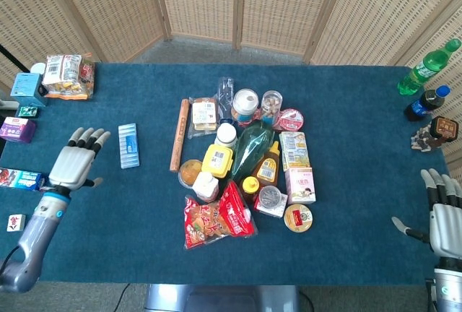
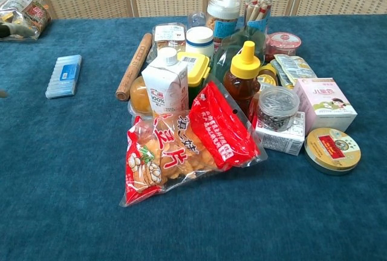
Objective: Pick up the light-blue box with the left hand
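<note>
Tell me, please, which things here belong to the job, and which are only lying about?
For the job:
light-blue box
left hand, open, beside the box, apart from it

Only lying about:
wooden rolling pin
red snack bag
round gold tin
right hand

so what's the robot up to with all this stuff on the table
It is going for the light-blue box, which lies flat on the blue table, apart from the pile of groceries. The left hand hovers open just left of the box, not touching it. The right hand hangs open at the table's far right edge, holding nothing.
</note>
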{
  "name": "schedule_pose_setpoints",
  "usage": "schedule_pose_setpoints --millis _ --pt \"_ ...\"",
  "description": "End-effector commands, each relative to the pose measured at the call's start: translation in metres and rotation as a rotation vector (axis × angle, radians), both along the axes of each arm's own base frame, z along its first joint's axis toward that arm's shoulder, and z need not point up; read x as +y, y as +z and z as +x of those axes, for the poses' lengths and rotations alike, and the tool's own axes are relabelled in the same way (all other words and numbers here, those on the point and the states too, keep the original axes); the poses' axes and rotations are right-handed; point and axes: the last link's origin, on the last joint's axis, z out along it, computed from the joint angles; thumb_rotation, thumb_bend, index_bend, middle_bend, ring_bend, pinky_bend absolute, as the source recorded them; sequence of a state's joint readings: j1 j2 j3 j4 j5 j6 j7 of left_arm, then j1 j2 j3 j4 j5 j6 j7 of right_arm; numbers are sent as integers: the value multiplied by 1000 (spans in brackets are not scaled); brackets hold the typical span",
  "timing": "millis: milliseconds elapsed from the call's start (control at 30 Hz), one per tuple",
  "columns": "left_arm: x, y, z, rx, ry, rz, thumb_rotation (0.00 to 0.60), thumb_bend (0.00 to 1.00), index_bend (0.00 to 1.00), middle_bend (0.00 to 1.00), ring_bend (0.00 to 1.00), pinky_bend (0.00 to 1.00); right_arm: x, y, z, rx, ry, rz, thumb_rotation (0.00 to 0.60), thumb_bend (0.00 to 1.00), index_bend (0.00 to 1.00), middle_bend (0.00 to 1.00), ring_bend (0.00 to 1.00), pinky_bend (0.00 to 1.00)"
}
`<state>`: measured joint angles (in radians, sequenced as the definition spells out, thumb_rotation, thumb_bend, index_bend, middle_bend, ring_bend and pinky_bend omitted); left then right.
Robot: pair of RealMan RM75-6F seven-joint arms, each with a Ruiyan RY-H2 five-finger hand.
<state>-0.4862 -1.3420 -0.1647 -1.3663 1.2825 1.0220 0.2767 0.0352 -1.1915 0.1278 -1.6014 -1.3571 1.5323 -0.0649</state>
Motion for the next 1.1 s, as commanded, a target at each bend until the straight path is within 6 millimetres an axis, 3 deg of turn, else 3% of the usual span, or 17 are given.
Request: schedule_pose_setpoints --millis 33,300,700,1100 --pt "19 -16 8 11 -19 -8 600 179 0 0 0 0 3 4 -1 5 -11 -11 517 0 0 0 0 0" --pt "39 -35 17 17 -35 -22 600 178 0 0 0 0 6 9 -3 8 -31 -24 517 0 0 0 0 0" --pt "46 -45 13 65 -38 -29 600 179 1 0 0 0 9 10 -6 -10 -44 -28 517 0 0 0 0 0" --pt "42 -33 5 26 -11 -6 600 177 4 0 0 0 8 9 -6 -11 -42 -24 520 0 0 0 0 0"
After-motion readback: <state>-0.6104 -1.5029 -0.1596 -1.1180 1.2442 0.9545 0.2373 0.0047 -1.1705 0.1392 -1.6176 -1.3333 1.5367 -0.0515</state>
